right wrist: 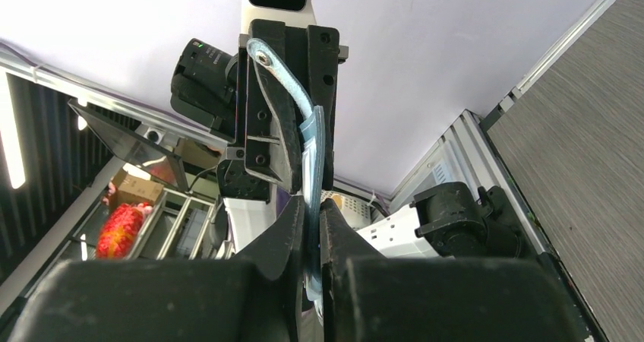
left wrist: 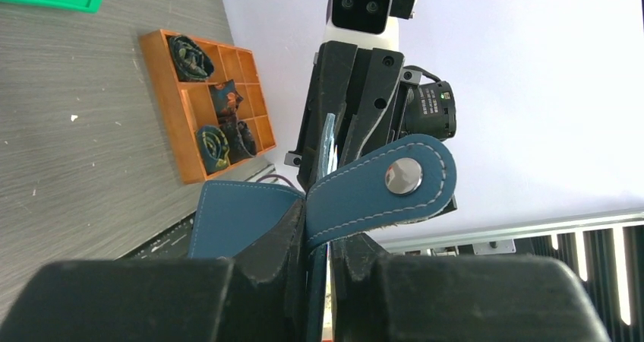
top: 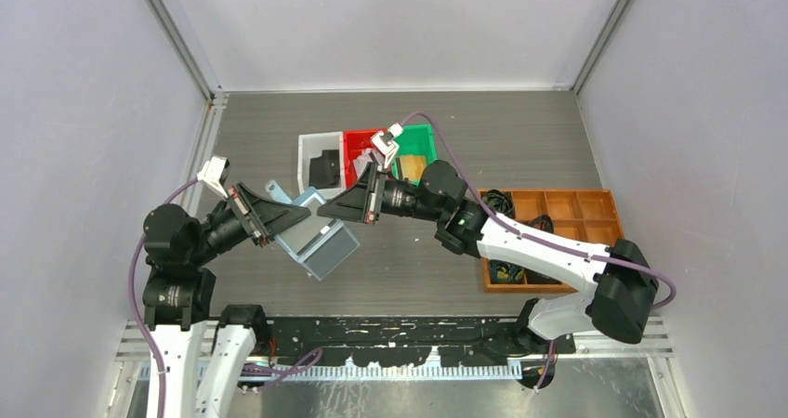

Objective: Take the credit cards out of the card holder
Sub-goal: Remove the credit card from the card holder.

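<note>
The card holder (top: 323,241) hangs clear of the desk (top: 520,139), just nearward of the white bin (top: 303,163), pinned between both arms. Left jaws clench its snap-tab flap (left wrist: 387,186), right jaws its paler inner edge (right wrist: 313,159). No cards show; both arms are equally near.

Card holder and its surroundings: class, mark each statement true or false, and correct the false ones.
1. Both grippers pinch the card holder. True: the left gripper and the right gripper are each shut on it.
2. Its snap tab is fastened. False: the tab hangs free, with its snap bare.
3. The orange tray holds rolled patterned fabric. True.
4. The green bin stands left of the white bin. False: seen from above, white is leftmost and green rightmost.
</note>
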`<state>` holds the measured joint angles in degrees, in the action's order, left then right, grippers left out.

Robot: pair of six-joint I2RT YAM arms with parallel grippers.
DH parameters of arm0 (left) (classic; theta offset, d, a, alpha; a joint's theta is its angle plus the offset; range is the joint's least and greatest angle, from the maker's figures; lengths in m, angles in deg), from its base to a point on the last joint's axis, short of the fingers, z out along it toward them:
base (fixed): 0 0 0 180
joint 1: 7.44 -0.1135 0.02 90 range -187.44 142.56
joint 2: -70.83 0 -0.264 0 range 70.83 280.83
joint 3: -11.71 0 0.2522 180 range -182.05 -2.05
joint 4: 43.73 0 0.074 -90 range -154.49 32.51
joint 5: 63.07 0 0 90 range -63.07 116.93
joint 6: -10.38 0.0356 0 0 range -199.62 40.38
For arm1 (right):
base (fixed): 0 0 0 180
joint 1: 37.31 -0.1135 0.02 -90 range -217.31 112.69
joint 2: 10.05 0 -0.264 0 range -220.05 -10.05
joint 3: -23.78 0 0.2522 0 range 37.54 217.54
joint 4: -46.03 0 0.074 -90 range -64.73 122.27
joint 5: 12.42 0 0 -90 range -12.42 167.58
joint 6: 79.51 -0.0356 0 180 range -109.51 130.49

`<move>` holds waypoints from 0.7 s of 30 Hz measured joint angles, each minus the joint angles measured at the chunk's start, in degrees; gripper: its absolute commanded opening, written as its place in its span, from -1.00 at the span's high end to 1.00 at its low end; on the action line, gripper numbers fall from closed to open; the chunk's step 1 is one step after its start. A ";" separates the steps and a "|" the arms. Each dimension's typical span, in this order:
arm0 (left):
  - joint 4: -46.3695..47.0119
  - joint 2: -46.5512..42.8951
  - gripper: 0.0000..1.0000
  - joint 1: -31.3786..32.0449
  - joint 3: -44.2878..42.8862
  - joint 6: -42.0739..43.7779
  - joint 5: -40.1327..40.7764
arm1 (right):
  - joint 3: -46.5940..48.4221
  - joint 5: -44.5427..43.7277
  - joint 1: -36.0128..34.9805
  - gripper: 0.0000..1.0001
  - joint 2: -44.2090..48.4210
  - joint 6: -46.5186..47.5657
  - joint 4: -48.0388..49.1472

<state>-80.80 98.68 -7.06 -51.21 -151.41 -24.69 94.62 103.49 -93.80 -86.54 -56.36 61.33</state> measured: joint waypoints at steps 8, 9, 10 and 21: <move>0.70 0.33 1.00 0.46 0.00 -0.07 -0.42 | -1.62 -0.09 0.35 0.00 1.27 -0.83 0.13; 0.81 0.33 1.00 0.46 -0.02 0.00 -0.22 | -1.70 -0.15 0.37 -0.15 1.42 -0.90 -0.24; 0.81 0.33 1.00 0.46 -0.02 0.22 0.20 | -1.70 -0.39 0.37 -0.27 1.66 -0.79 -0.90; -7.17 -0.15 1.00 0.35 -1.11 9.38 14.71 | -2.45 -17.29 0.04 -0.20 16.44 0.94 -13.88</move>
<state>-87.97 98.53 -6.71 -52.33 -142.03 -9.98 92.18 86.20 -93.75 -70.11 -55.42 47.45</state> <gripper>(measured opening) 0.110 0.608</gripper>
